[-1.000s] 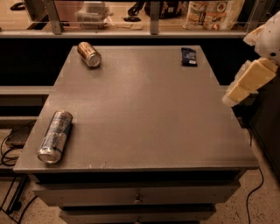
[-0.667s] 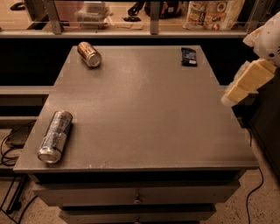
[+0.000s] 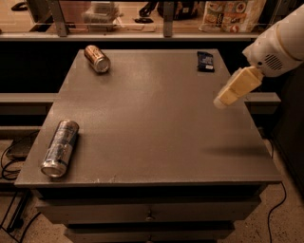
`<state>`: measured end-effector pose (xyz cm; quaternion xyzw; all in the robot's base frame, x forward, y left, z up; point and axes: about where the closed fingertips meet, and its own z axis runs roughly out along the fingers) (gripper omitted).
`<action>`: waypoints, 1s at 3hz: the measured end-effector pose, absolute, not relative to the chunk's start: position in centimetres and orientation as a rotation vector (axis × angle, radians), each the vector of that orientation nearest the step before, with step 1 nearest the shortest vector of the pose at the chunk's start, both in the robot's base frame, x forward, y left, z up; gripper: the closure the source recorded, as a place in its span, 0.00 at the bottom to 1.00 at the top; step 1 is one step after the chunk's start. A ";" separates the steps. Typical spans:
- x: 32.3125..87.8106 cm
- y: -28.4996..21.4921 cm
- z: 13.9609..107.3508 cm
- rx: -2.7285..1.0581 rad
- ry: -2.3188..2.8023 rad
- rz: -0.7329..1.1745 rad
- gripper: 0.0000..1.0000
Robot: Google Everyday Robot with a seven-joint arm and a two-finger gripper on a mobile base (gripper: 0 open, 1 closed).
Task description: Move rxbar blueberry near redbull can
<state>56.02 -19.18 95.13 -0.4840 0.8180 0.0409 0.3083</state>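
The rxbar blueberry [image 3: 205,61] is a small flat dark navy bar lying near the table's far right edge. The redbull can [image 3: 60,148] is a slim silver and blue can lying on its side near the front left corner, its top facing the front. My gripper [image 3: 222,100] hangs from the white arm at the right, above the table's right side. It is in front of the bar, apart from it, and holds nothing that I can see.
A shorter brown can [image 3: 97,58] lies on its side at the far left of the grey table [image 3: 156,123]. A shelf with bags and clutter [image 3: 228,14] runs behind the table. Cables lie on the floor at the left [image 3: 12,156].
My gripper has moved left, from beyond the table's right edge to above its right side. The bar and both cans have not moved.
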 end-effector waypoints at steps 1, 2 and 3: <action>59.8 -18.7 93.8 -1.164 2.139 0.166 0.00; 64.3 -19.5 92.4 -1.026 2.122 0.217 0.00; 64.6 -19.4 92.4 -1.015 2.119 0.216 0.00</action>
